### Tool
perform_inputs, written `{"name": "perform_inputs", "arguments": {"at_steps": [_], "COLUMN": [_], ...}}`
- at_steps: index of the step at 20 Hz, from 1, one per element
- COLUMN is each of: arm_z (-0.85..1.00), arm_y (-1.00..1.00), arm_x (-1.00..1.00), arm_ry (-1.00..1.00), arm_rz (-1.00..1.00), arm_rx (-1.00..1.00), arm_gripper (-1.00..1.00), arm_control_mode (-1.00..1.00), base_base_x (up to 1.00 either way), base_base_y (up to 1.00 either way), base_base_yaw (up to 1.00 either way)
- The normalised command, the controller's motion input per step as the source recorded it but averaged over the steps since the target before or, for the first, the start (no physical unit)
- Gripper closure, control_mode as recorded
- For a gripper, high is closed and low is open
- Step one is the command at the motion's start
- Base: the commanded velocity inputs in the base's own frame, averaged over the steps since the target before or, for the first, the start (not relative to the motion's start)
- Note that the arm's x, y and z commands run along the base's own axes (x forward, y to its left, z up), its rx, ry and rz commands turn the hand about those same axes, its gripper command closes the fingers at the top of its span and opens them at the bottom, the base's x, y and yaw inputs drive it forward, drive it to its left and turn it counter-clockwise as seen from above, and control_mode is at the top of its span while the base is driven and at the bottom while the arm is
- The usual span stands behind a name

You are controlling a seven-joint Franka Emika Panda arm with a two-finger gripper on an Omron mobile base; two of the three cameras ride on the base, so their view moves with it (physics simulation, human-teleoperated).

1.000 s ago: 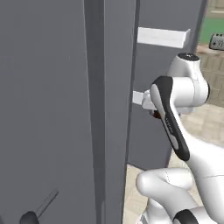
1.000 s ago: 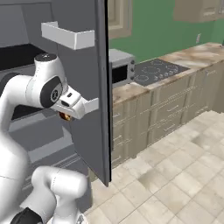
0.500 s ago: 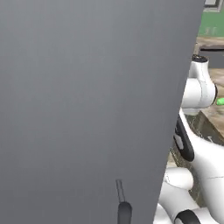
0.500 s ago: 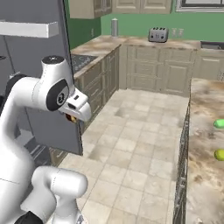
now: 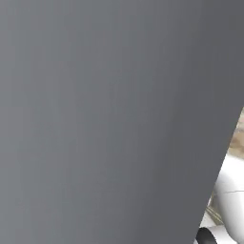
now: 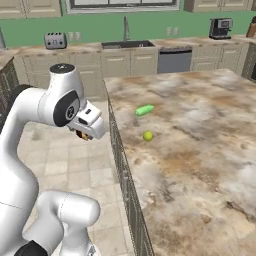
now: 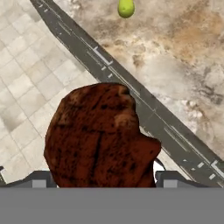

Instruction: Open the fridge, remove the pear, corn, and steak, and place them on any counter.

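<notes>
Tiled floor beside counter [image 6: 200, 165]; hand [image 7: 101, 175] spread wide, gripping brown steak [image 7: 98, 138] between fingers.

Gripper [image 7: 100, 181] clamped, arm raised

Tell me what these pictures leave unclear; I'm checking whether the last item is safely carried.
- Tool fingertips: hand view, covered by the steak.
- Tool: right base view, tucked under the white wrist; the grip itself is unreadable.
- Fridge interior: left base view, blocked by its grey panel.
- Corn and pear on the counter: right base view, too small for detail.
</notes>
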Motion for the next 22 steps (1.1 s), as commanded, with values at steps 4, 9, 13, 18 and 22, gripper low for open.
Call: {"name": "perform_inputs", "arguments": {"at_steps": [4,9,13,18,22], "arm_z": [-0.18,-0.67,-1.0,-0.97,-0.92], "arm_y": [-0.41,-1.0,-1.0,-0.67,-0.13], "arm_x": [0.03,0.62,1.0,0.96,0.78], "arm_ry": [0.04,0.14,0.16,0.02,0.0], "arm_rz": [-0.33,-0.51,-0.32,-0.16,-0.07], "arm_rx": [0.02,0.09,0.13,0.04,0.0], "arm_gripper": [1.0,1.0,1.0,1.0,1.0], "arm_control_mode": [-1.0,-1.0,-1.0,-1.0,-1.0], "base_base_x": [-0.02,0.0,0.0,0.0,0.0], "base_base_y": [-0.24,0.0,0.0,0.0,0.0], "base_base_yaw": [-0.39,0.0,0.0,0.0,0.0]}}
